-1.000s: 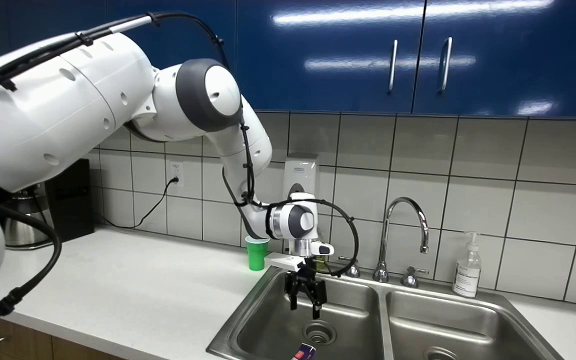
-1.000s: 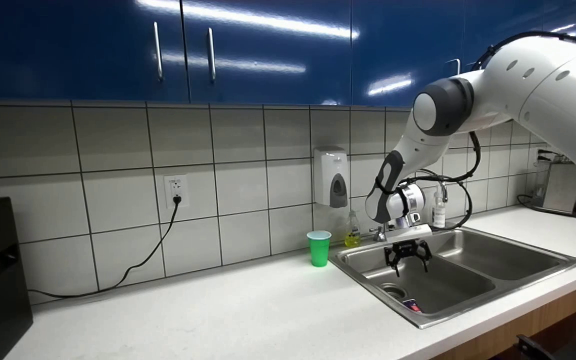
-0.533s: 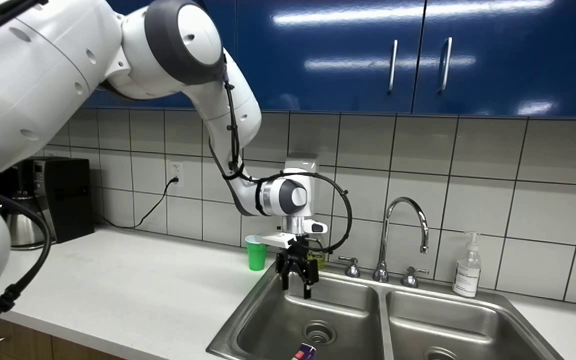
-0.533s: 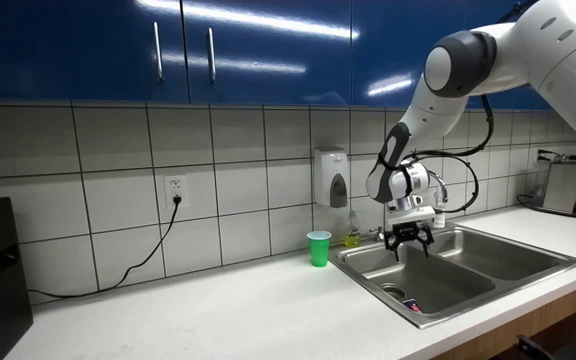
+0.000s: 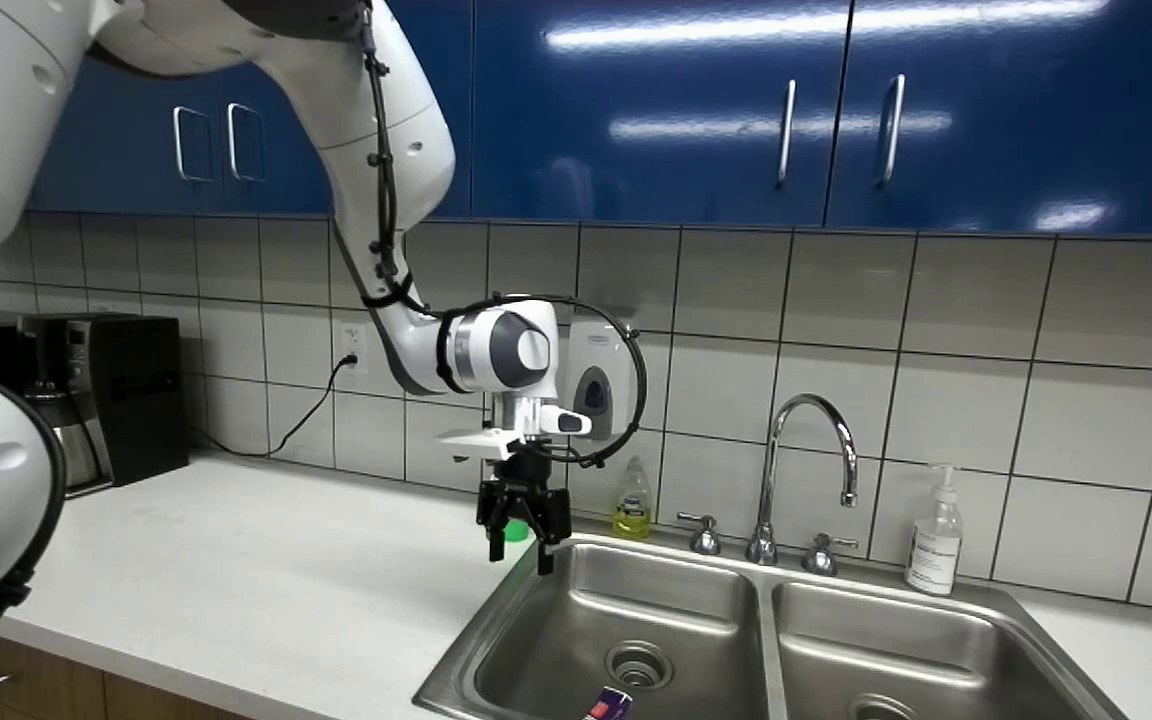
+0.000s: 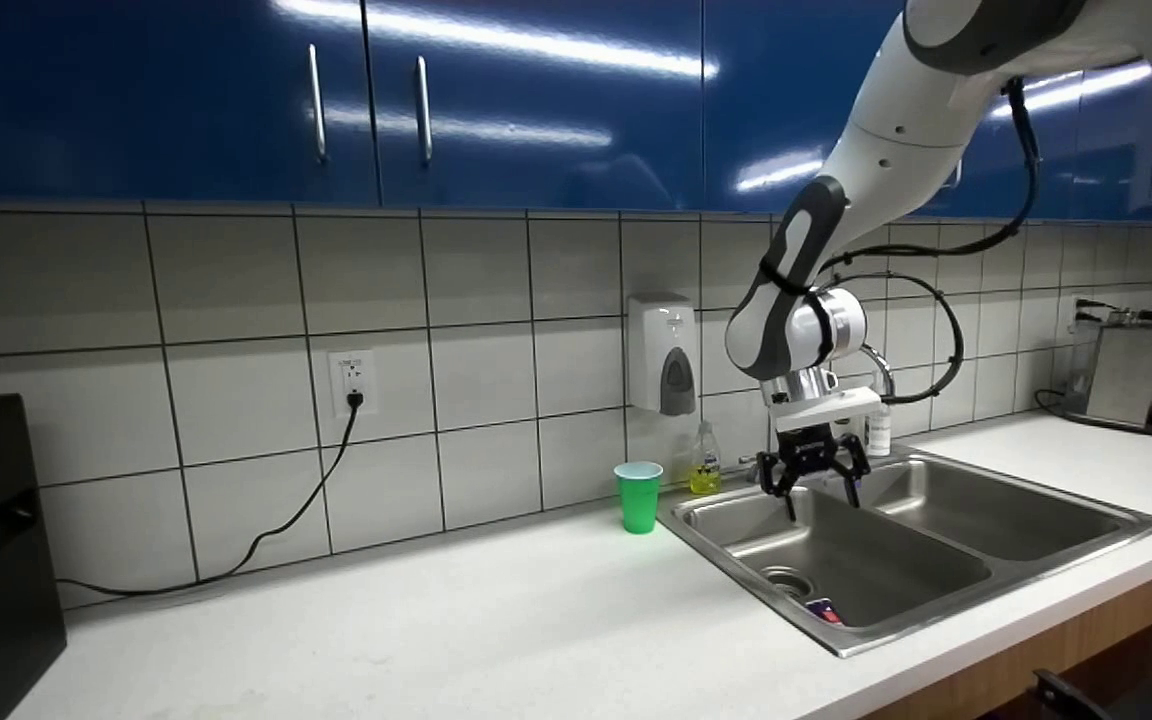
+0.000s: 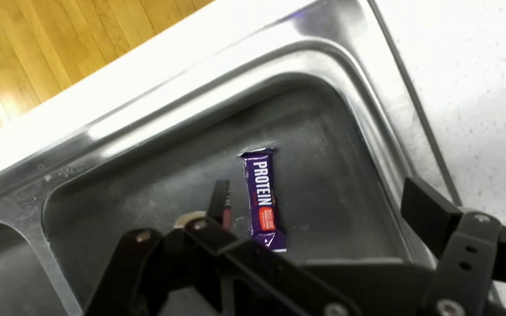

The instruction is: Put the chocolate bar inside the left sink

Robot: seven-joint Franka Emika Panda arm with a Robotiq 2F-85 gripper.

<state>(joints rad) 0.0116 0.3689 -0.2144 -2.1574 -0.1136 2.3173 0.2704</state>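
The chocolate bar (image 7: pixel 259 193) in its purple wrapper with a red patch lies flat on the floor of the left sink (image 7: pixel 332 158), near the drain. The bar also shows in both exterior views (image 5: pixel 608 703) (image 6: pixel 823 609), cut by the bottom edge in one of these. The left sink is a steel basin in both exterior views (image 5: pixel 706 650) (image 6: pixel 896 565). My black gripper (image 7: pixel 323 202) is open and empty. It is above the sink's left back part in both exterior views (image 5: pixel 521 557) (image 6: pixel 822 504), well apart from the bar. A finger hides a small part of the bar's lower end in the wrist view.
The right basin (image 5: pixel 896 640) adjoins the left sink. A faucet (image 5: pixel 766 490) with handles stands behind. A green cup (image 6: pixel 639 500), a yellow soap bottle (image 6: pixel 705 460) and a wall dispenser (image 6: pixel 662 350) are near the gripper. A pump bottle (image 5: pixel 934 545) stands behind the right basin.
My arm and open gripper have risen away from the sink floor and shifted toward the counter and green cup side in an exterior view. The bar has stayed in place in the left sink.
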